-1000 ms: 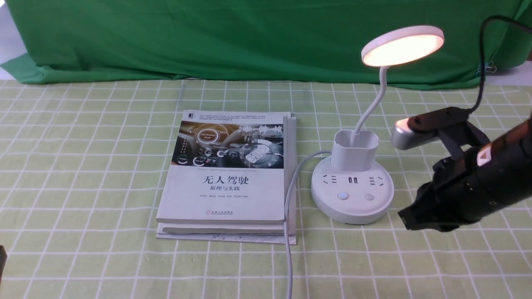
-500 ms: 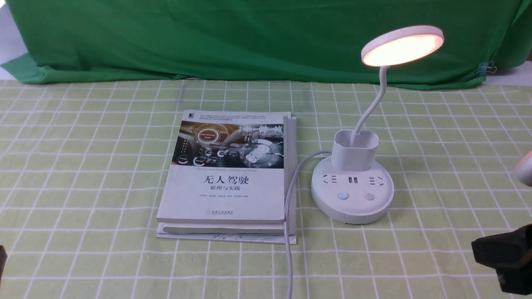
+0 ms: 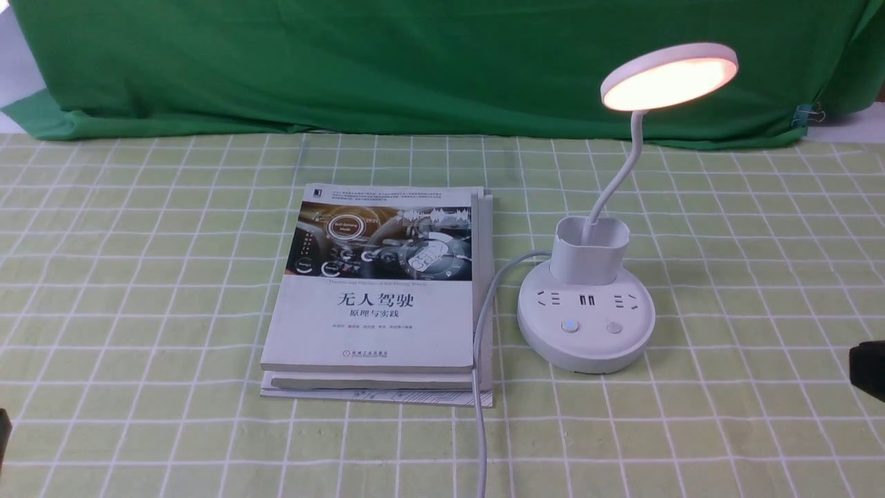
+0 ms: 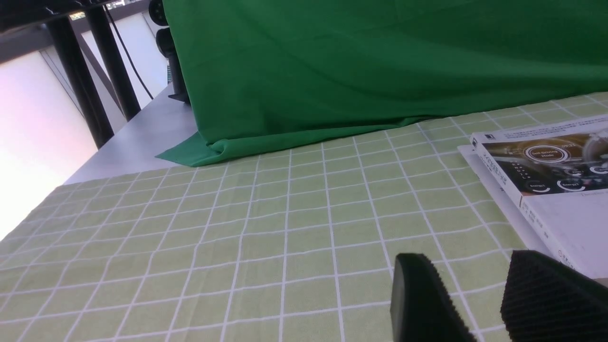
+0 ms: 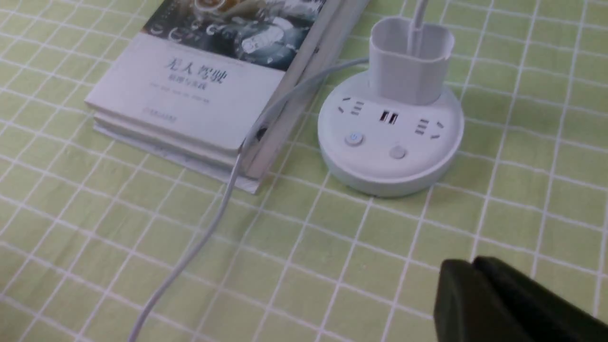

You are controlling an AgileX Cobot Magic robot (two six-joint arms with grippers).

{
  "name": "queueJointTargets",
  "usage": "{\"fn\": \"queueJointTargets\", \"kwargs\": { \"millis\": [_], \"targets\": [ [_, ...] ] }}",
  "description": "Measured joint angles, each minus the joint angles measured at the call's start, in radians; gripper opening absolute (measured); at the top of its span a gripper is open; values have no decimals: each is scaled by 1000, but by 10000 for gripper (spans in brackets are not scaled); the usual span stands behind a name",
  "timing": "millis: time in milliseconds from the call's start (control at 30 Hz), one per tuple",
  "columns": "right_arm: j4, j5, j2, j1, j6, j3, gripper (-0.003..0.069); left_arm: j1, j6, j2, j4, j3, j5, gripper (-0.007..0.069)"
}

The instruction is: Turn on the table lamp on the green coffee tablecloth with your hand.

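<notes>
White table lamp glows; right of it, the right pincer is closed, empty; the left pincer gapes, empty.

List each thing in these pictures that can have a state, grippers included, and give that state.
White plastic disc-headed lamp: lit, upright.
Stacked paperback books: closed, lying flat.
Pale green white-gridded tablecloth: spread out.
Black left gripper: open, empty.
Black right gripper: fingers together or nearly so, holding nothing.
</notes>
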Motion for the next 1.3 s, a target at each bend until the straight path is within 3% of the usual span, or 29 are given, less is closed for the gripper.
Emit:
{"fn": "queueJointTargets", "kwargs": {
  "millis": [300, 400, 600, 733, 1300],
  "targets": [
    [-18, -499, -369, -275, -162, 446, 26, 0, 0, 0, 0, 0, 0, 242],
    [-21, -557, -461, -322, -177, 567, 26, 0, 0, 0, 0, 0, 0, 242],
    [-25, -557, -569, -356, -191, 678, 26, 0, 0, 0, 0, 0, 0, 242],
    [-28, -486, -616, -360, -194, 679, 26, 0, 0, 0, 0, 0, 0, 242],
    [-27, -471, -623, -360, -195, 679, 48, 0, 0, 0, 0, 0, 0, 242]
  ]
}}
